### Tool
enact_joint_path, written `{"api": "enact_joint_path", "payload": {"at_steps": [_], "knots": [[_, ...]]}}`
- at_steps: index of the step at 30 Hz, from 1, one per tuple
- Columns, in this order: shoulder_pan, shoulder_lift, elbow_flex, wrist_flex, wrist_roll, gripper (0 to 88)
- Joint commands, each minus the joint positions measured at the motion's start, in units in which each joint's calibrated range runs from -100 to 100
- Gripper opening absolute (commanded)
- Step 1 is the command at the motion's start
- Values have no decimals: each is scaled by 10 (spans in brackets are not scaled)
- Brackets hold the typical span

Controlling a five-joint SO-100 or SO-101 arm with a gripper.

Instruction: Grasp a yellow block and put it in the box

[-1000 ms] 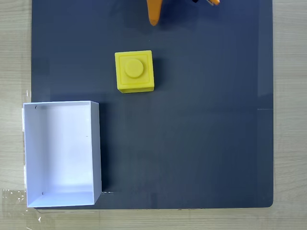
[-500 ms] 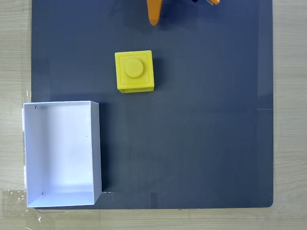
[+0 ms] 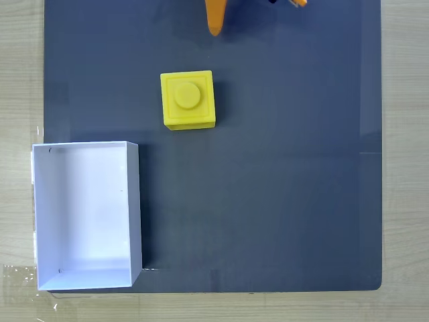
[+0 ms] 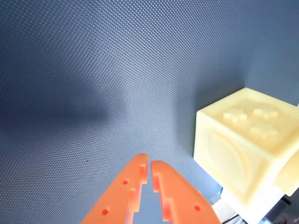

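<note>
A: Start with the biggest thing. What lies under everything?

B: A dark blue mat (image 3: 281, 201), set on a pale wooden table (image 3: 405, 168). In the fixed view the mat runs almost to the frame's bottom edge, and wood shows at both sides.

A: And the box?

B: The box (image 3: 35, 215) sits at the mat's lower left corner, far down and to the left of the gripper (image 3: 214, 29), which pokes in at the top edge. It is a white rectangular tray with thin walls, long side running up and down the picture. Its floor is plain white with nothing in it. Its left wall hangs over the mat's edge onto the wood.

A: Where is the yellow block?

B: In the fixed view the yellow block (image 3: 188, 98) stands on the mat just below the gripper, a touch to the left, apart from it. The box is below and left of it, not touching. It is a cube, so no long axis; its studded face points up at the camera and its sides lie square to the mat's edges.

A: Room around it?

B: Bare mat on all sides, widest to the right and below.

A: The gripper's state?

B: In the wrist view the orange gripper (image 4: 149, 163) has its tips pressed nearly together with a thin slit between, pinching nothing. The block (image 4: 243, 149) sits to its right there.
</note>
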Motion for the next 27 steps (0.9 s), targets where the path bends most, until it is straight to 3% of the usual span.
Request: {"api": "enact_joint_path", "payload": {"at_steps": [1,24,27], "knots": [[0,-2,-27,6,1,12],[-1,12,-38,5,0,17],[-1,64,-67,-34,0,18]]}}
